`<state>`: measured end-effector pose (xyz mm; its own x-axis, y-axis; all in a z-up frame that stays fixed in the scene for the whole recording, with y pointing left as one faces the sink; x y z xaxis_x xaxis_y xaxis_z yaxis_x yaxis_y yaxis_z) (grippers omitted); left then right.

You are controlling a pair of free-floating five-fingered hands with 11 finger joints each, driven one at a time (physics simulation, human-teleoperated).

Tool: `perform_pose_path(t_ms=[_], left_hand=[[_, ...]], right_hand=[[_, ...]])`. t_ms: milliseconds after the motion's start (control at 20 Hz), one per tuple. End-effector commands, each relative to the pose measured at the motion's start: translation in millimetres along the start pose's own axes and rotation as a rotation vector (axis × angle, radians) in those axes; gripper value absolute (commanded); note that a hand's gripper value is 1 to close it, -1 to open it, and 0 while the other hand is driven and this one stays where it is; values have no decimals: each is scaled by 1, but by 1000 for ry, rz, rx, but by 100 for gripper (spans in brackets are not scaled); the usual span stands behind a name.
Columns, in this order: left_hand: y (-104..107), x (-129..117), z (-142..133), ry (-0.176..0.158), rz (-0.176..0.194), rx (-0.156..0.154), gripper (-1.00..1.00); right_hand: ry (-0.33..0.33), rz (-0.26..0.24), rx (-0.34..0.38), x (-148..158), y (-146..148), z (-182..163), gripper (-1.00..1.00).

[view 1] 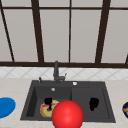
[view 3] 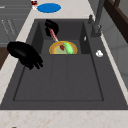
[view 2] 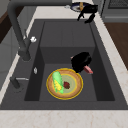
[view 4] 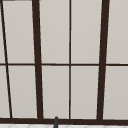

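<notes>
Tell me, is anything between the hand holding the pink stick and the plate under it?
Nothing visible. The left hand grips the pink stick right above the yellow plate in the sink's basin. Corn and a dark red bit just lie on the plate.

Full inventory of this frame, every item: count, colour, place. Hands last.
sink: 1, dark grey, one basin and a flat drainboard, set in the counter
faucet: 1, dark grey, behind the sink
plate: 1, yellow-rimmed, basin floor
corn: 1, green and yellow, on the plate
small dark red piece: 1, middle of the plate
pink stick: 1, pink, held over the plate
red ball: 1, front edge of the sink
blue disc: 1, counter left of the sink
dark round dish: 1, counter at right edge
window: 1, dark frame, above
left hand: black, curled round the pink stick
right hand: black, over the drainboard, fingers hanging loose
</notes>
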<state>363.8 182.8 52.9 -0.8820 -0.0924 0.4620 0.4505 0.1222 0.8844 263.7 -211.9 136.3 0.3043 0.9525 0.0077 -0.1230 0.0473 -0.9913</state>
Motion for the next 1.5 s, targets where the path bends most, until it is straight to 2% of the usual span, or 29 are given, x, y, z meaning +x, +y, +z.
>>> perform_pose_path(t_ms=[0,200,250,300,400,650,800,1050,1150,1250,1350,1450], left_hand=[[-21,-28,-10,51,1,26,100],[-48,-37,-15,38,58,9,100],[-54,-40,-10,13,59,9,100],[-60,-43,-11,10,62,10,100],[-73,-48,-10,10,63,16,100],[-93,-59,-10,15,81,-1,100],[-97,-87,-15,26,65,6,100],[-105,-119,-20,18,39,4,100],[-104,-121,-20,27,64,-1,100],[-113,-116,-19,50,68,-3,100],[-114,-113,-17,47,81,-13,100],[-109,-111,-18,41,70,-16,100]], right_hand=[[0,0,0,0,0,0,0],[0,0,0,0,0,0,0],[0,0,0,0,0,0,0],[0,0,0,0,0,0,0],[0,0,0,0,0,0,0],[0,0,0,0,0,0,0],[0,0,0,0,0,0,0],[0,0,0,0,0,0,0],[0,0,0,0,0,0,0],[0,0,0,0,0,0,0],[0,0,0,0,0,0,0],[0,0,0,0,0,0,0]])
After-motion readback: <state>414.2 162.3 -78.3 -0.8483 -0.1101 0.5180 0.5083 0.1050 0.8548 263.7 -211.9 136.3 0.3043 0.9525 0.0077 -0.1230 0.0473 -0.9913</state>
